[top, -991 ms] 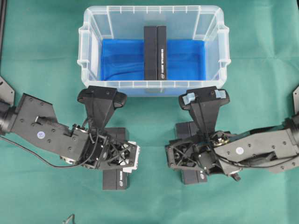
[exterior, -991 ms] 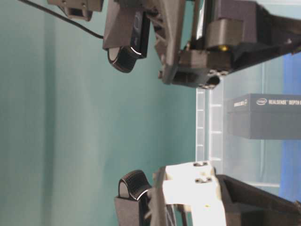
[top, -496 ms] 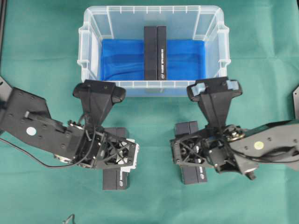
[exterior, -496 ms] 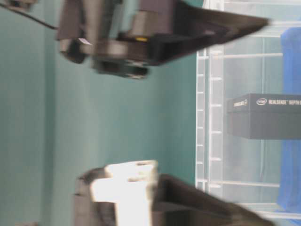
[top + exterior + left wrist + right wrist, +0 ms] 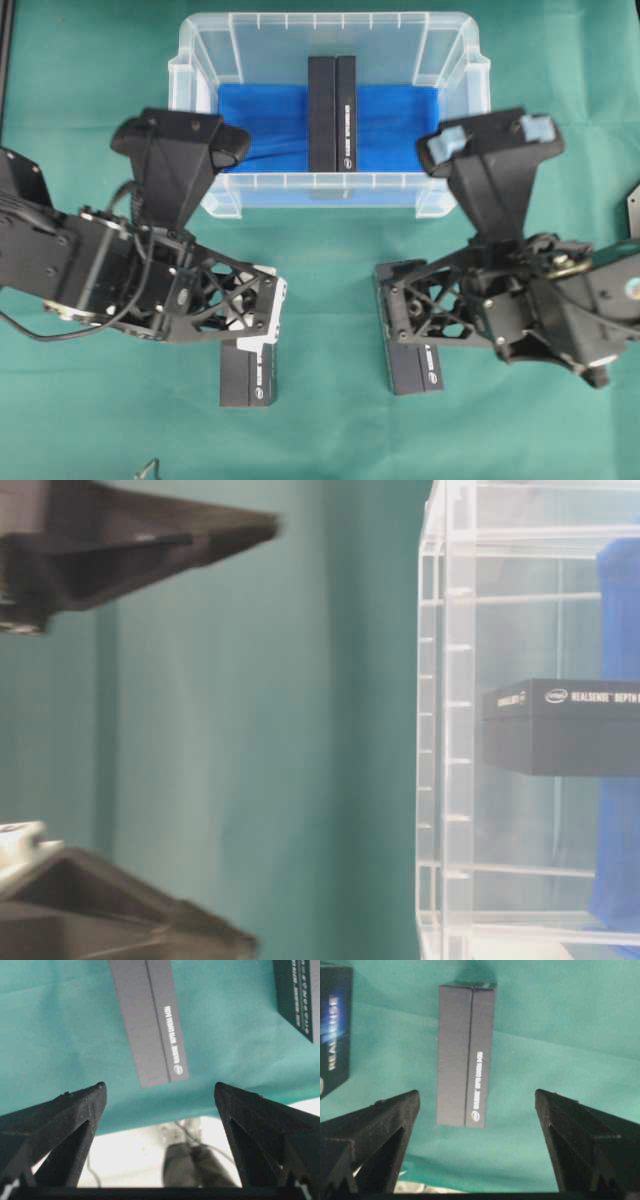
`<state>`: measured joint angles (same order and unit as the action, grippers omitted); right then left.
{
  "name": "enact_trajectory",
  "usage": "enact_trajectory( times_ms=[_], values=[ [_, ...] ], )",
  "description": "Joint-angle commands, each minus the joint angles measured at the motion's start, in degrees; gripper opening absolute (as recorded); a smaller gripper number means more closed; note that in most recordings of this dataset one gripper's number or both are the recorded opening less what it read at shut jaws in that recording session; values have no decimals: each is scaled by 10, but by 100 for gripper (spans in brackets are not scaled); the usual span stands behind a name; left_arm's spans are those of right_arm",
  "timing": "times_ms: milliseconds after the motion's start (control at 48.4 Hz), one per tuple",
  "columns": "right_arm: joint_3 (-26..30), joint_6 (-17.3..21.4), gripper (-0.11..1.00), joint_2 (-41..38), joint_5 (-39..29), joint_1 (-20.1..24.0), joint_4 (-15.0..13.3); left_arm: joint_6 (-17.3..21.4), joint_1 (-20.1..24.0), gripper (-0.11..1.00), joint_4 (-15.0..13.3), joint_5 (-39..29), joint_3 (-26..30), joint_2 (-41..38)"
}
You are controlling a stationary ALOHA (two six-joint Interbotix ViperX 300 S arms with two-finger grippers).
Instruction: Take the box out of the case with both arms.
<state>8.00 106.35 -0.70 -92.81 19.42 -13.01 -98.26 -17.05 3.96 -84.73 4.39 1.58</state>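
Box (image 5: 332, 113) stands narrow in the case (image 5: 455, 40); both wide, empty tools (left tool (image 5: 180, 139), right tool (image 5: 490, 138)) risk tipping it if they close unevenly.

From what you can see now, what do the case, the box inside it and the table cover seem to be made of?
The case: clear, glossy plastic, likely rigid; the blue lining shows through its ribbed walls.
The box inside it: probably matte black cardboard, with sharp edges, a seam and small white print.
The table cover: green fabric, it seems, dull and slightly creased.
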Motion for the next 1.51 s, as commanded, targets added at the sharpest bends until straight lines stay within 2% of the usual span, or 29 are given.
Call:
enact_trajectory(
  times_ms=[0, 475, 702, 847, 1053, 1363, 1487],
  values=[
    [32, -6, 92, 18, -21, -1, -8, 4, 2, 88, 2, -23, 30, 11],
    [34, -10, 92, 18, -29, -1, -6, 5, 4, 88, 2, -33, 30, 14],
    [26, -15, 92, 24, -38, 0, 3, -1, -4, 88, 3, -38, 4, 41],
    [4, -16, 92, 42, -40, 3, 16, -18, -15, 88, 2, -40, -32, 70],
    [-57, -5, 92, 94, -36, 7, 25, -66, -37, 88, 2, -40, -101, 134],
    [-156, 27, 92, 191, -38, 18, 28, -116, -68, 88, -3, -40, -207, 235],
    [-182, 46, 92, 225, -39, 24, 28, -134, -76, 88, -3, -40, -230, 265]
  ],
)
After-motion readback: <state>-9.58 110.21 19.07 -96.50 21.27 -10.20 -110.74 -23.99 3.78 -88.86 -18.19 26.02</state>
